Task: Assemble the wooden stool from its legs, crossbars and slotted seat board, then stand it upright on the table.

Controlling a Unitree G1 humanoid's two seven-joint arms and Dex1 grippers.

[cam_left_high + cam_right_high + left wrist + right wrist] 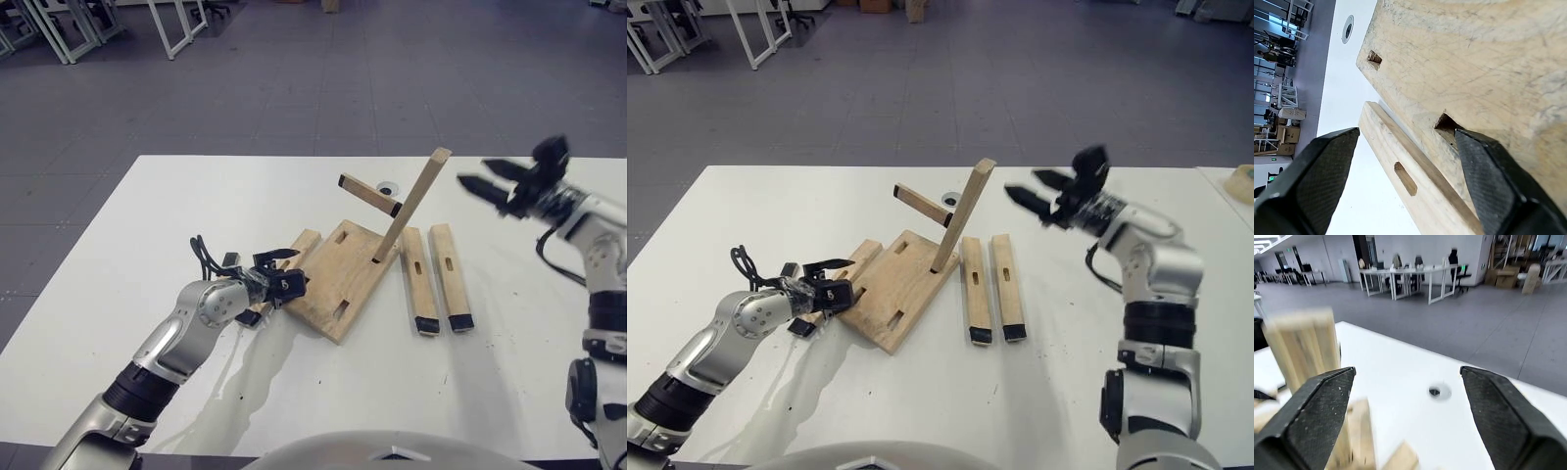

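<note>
The slotted seat board [338, 279] lies tilted on the white table [147, 255], its left edge beside a loose leg [299, 250]. One leg [413, 204] stands slanted in a slot of the board, with a crossbar [367, 194] sticking out of it to the left. Two loose legs [419, 279] [451, 276] lie side by side to the right of the board. My left gripper [291, 271] is open at the board's left edge; the left wrist view shows the board [1488, 63] and the loose leg [1405, 166] between its fingers [1317, 176]. My right gripper [472, 172] hangs open in the air, right of the upright leg's top [1303, 347].
A round cable hole [386, 186] sits in the table behind the crossbar. A beige object [1244, 181] shows at the table's far right edge. White desk frames [176, 24] stand on the grey floor beyond the table.
</note>
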